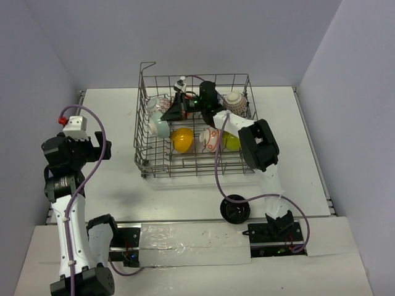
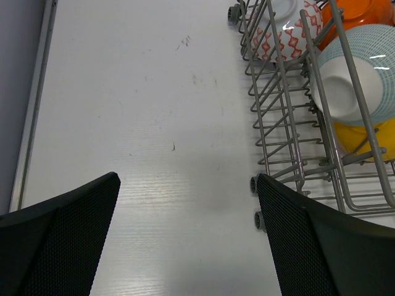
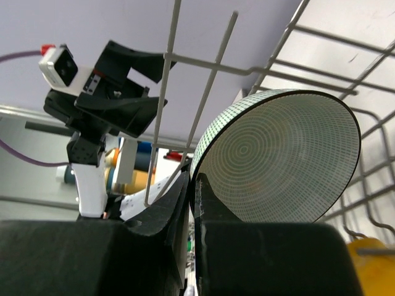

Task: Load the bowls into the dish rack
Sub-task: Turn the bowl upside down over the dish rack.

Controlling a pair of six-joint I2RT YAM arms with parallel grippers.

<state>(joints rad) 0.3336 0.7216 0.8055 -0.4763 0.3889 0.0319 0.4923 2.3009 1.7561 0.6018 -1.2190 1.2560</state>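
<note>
The grey wire dish rack (image 1: pixel 185 171) stands at the table's middle back. My right gripper (image 3: pixel 194 182) reaches into its left half and is shut on the rim of a pale teal dotted bowl (image 3: pixel 278 154), which is tipped on edge among the tines (image 1: pixel 159 127). Also in the rack are a yellow bowl (image 1: pixel 182 139), a red-and-white bowl (image 1: pixel 210 139), a lime green bowl (image 1: pixel 232 142), a white-patterned bowl (image 1: pixel 234 98) and another red-patterned bowl (image 1: pixel 158 105). A glossy black bowl (image 1: pixel 236 208) sits on the table in front of the rack. My left gripper (image 2: pixel 188 179) hangs open over bare table left of the rack (image 2: pixel 278 123).
In the left wrist view an orange bowl (image 2: pixel 358 12) shows behind the teal one (image 2: pixel 358 74). A raised wire loop (image 1: pixel 147 65) stands at the rack's back left corner. The right arm's cable (image 1: pixel 217 166) drapes over the rack's front. Walls close the table's sides and back.
</note>
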